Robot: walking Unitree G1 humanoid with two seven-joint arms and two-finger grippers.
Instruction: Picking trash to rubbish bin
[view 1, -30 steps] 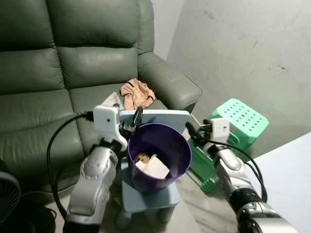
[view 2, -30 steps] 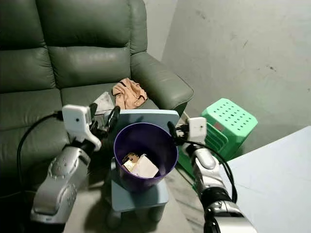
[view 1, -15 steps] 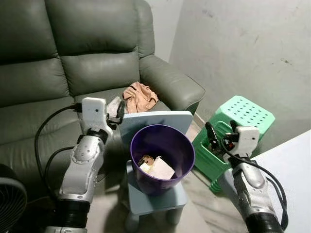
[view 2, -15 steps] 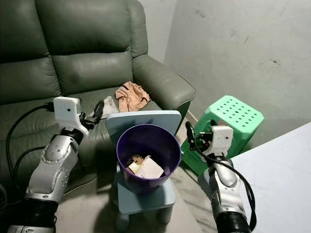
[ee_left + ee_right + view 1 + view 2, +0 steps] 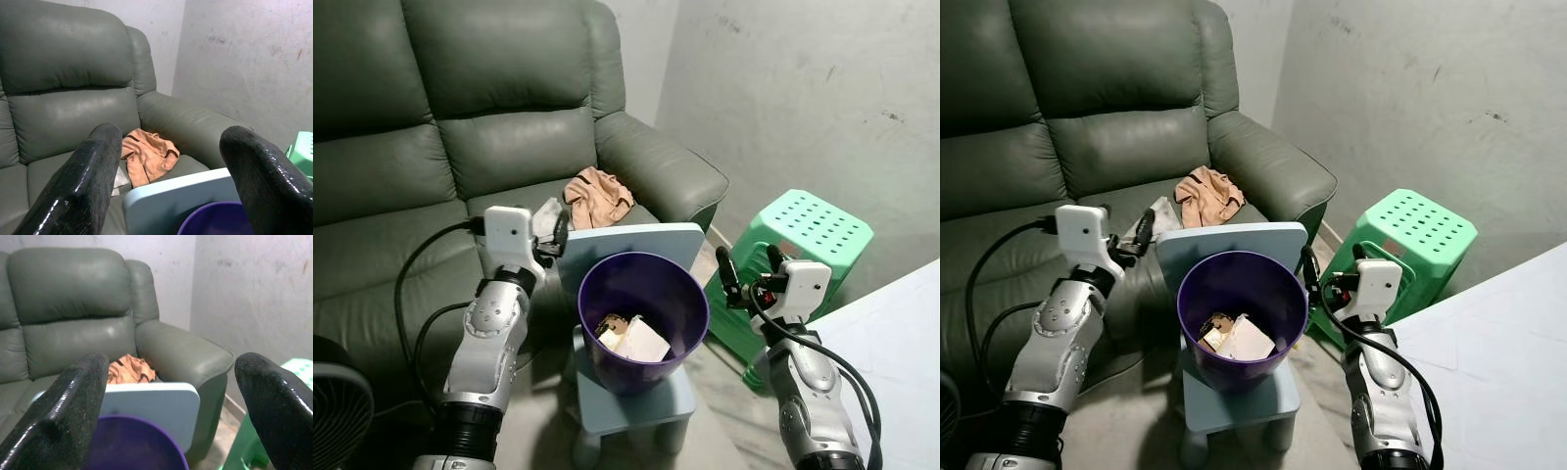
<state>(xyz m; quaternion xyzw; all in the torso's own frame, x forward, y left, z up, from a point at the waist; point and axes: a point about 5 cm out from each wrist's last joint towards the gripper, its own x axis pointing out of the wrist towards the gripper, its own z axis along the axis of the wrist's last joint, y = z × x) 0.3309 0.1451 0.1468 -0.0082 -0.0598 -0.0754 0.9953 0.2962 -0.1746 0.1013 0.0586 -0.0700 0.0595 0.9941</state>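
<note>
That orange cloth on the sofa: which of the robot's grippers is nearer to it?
Left. The left gripper hovers well short of the orange cloth; the right gripper is across the purple bin, beside the green stool.

Two silver, rounded arm casings are seen, each ending in a ribbed black collar near the lower end. A white boxy module is mounted at each wrist, above the left gripper point(image 5: 556, 227) and the right gripper point(image 5: 748, 272). Black cables are looped from each module along the arm. The fingers point(image 5: 88, 183) are long, black and glossy, with rounded tips.
</note>
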